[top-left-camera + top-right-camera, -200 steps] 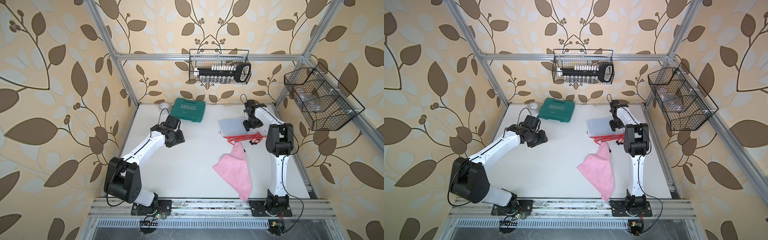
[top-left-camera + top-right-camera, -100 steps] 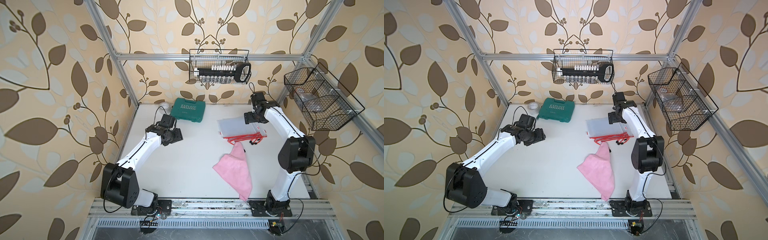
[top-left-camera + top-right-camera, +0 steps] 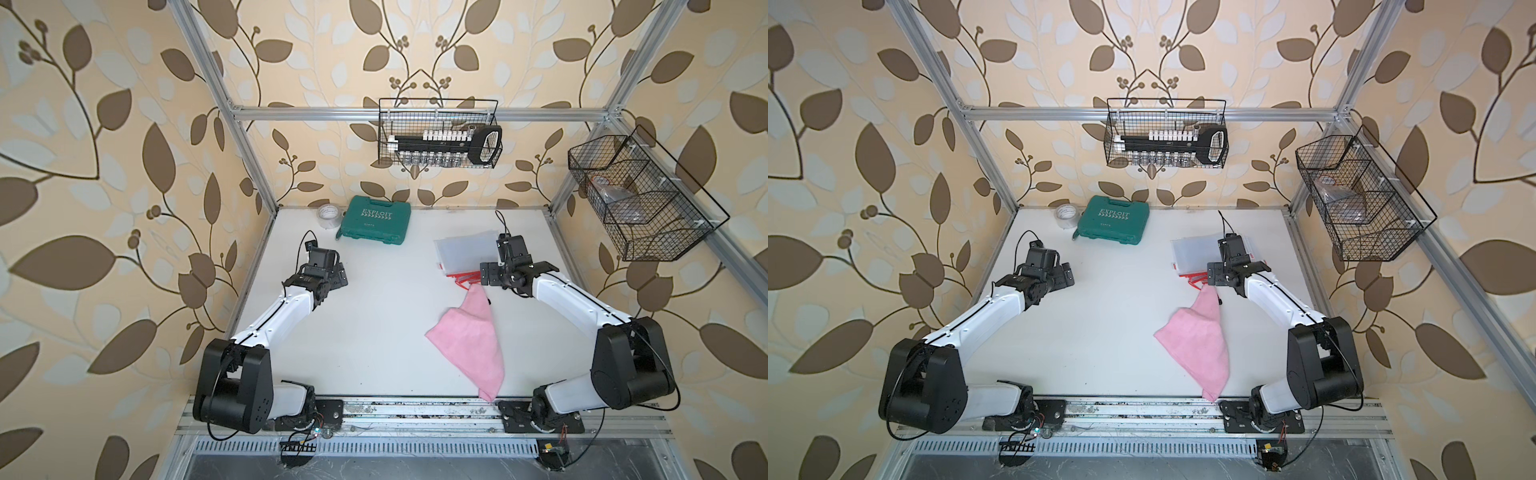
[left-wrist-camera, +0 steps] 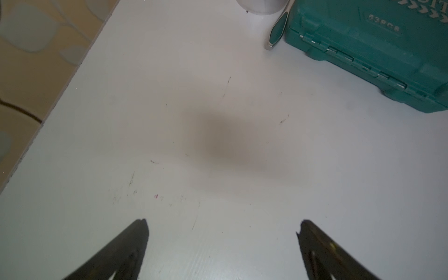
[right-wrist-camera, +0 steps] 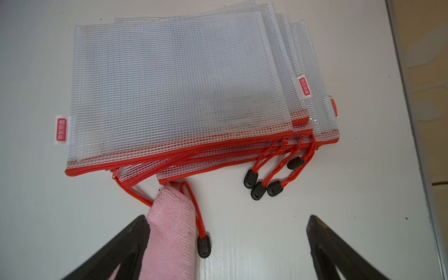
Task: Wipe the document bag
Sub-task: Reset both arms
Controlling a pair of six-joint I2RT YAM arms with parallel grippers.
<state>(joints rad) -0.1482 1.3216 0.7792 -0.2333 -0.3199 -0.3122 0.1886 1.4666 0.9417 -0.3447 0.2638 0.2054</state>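
A stack of clear mesh document bags with red zips lies flat at the back right of the white table. A pink cloth lies in front of them, its narrow tip reaching the zip edge. My right gripper hovers open over that edge. The cloth's tip lies just inside one of its fingers, ungripped. My left gripper is open and empty over bare table at the left.
A green tool case and a tape roll sit at the back left. Wire baskets hang on the back wall and the right wall. Black zip pulls lie loose beside the bags.
The right gripper has come from the far right side of the bags toward the front, to their zip edge. Both grippers have opened wider. The left gripper shifted slightly left.
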